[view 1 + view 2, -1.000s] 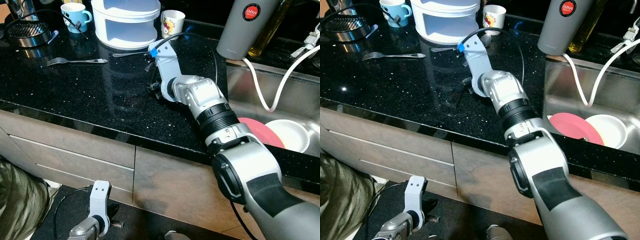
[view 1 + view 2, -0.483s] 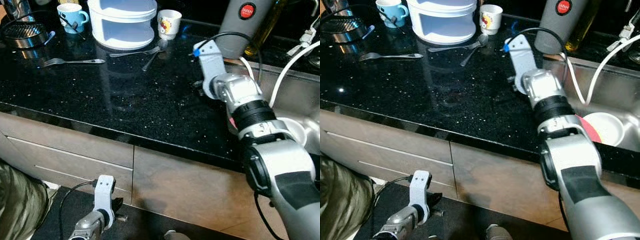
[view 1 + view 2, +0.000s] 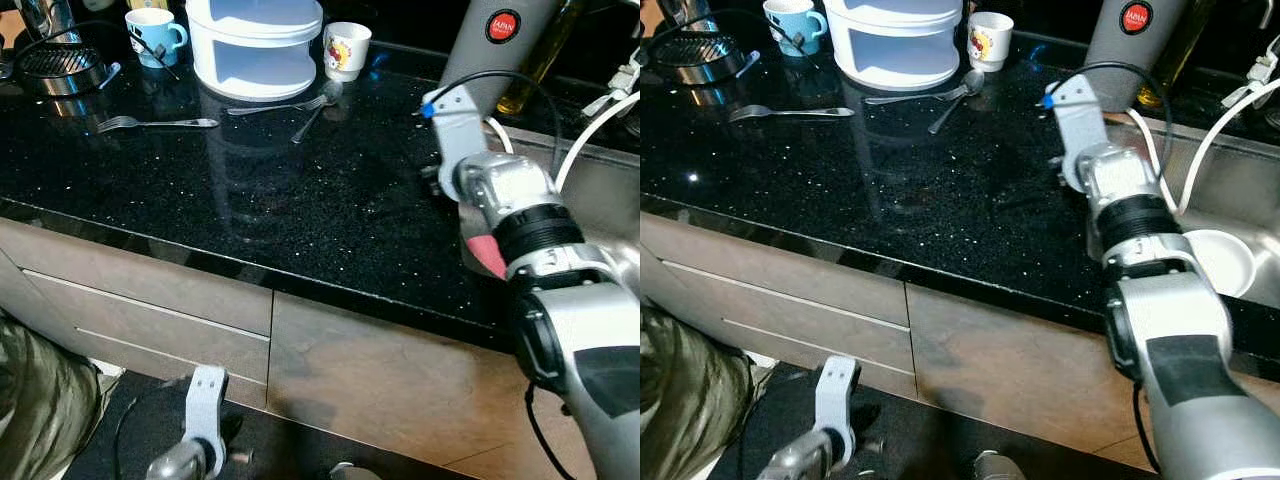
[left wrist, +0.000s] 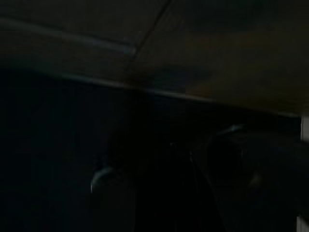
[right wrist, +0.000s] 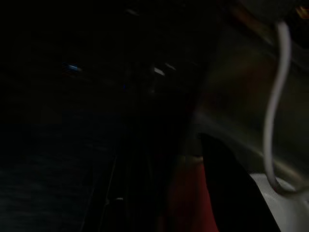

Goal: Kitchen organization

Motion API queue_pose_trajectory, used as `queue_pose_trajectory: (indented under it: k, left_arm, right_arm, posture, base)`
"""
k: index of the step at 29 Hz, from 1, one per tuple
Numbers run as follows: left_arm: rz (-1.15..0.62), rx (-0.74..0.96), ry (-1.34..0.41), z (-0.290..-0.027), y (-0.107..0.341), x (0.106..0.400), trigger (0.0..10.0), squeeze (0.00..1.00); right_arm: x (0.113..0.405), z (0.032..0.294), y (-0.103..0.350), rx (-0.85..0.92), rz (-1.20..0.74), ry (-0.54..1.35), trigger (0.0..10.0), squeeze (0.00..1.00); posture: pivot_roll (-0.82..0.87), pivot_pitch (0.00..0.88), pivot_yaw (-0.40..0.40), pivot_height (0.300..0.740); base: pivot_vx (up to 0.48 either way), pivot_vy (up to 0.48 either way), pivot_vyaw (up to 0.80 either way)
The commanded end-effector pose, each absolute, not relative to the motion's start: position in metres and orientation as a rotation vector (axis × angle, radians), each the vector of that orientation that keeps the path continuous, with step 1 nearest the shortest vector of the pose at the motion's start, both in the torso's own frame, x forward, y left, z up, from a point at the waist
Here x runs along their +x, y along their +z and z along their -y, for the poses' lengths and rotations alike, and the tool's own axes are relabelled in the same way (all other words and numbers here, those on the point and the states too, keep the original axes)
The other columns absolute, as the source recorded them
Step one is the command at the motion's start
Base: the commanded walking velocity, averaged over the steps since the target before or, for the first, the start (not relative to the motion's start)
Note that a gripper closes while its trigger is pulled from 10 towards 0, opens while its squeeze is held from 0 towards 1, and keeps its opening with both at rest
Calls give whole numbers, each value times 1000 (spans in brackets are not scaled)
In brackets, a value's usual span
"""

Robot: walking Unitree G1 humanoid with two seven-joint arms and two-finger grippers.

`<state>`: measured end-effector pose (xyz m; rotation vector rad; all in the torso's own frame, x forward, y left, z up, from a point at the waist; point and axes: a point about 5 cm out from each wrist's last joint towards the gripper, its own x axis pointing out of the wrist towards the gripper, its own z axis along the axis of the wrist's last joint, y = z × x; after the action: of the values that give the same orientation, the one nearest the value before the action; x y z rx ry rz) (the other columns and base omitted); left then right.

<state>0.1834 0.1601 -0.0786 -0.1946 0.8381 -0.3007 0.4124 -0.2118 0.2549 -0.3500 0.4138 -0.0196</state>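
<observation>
The right arm (image 3: 520, 230) is silver with rounded joint housings, a ribbed black collar and a black panel near the shoulder. A thin black cable loops over its wrist to a small blue tag. The left arm (image 3: 203, 420), at the frame's bottom, is pale silver.

The right arm (image 3: 530, 250) reached forward over the tabletop (image 3: 250, 190) edge, its wrist bent above the black surface, its end effector hidden beneath the wrist. The left arm (image 3: 200, 430) hung idle below the tabletop edge.

Two forks, spoon on counter (image 3: 300, 210)
</observation>
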Motion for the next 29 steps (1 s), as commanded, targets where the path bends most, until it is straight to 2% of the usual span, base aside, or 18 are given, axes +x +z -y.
queue_pose_trajectory:
  k: [1,4,11,18,23,27,28,29]
  left_arm:
    - [-843,-173,-310,-164,-79,183,10000,0]
    - [-840,-168,-298,-174,-74,191,10000,0]
    - [-830,-168,-299,-176,-71,196,10000,0]
    - [-861,-167,-291,-171,-77,187,10000,0]
    - [-851,-167,-294,-169,-74,195,10000,0]
    - [-849,-168,-294,-169,-73,197,10000,0]
    - [-848,-171,-293,-168,-73,197,10000,0]
    - [-851,-171,-294,-167,-73,196,10000,0]
  right_arm:
    - [410,219,242,-345,-463,-39,10000,0]
    - [408,225,243,-295,-466,-41,10000,0]
    - [407,231,239,-267,-480,-40,10000,0]
    - [407,233,244,-298,-456,-8,10000,0]
    - [406,236,254,-328,-452,48,10000,0]
    - [406,237,265,-262,-417,98,10000,0]
    - [406,236,276,-238,-361,166,10000,0]
    - [405,230,292,-209,-250,310,10000,0]
  posture:
    - [-37,94,-51,740]
    - [-38,94,-50,740]
    - [-39,95,-48,740]
    - [-37,95,-48,740]
    - [-37,92,-49,740]
    - [-36,89,-51,740]
    - [-34,87,-52,740]
    - [-34,85,-54,740]
  base:
    - [0,0,0]
    - [0,0,0]
    - [0,0,0]
    - [0,0,0]
    - [0,0,0]
    - [0,0,0]
    - [0,0,0]
    - [0,0,0]
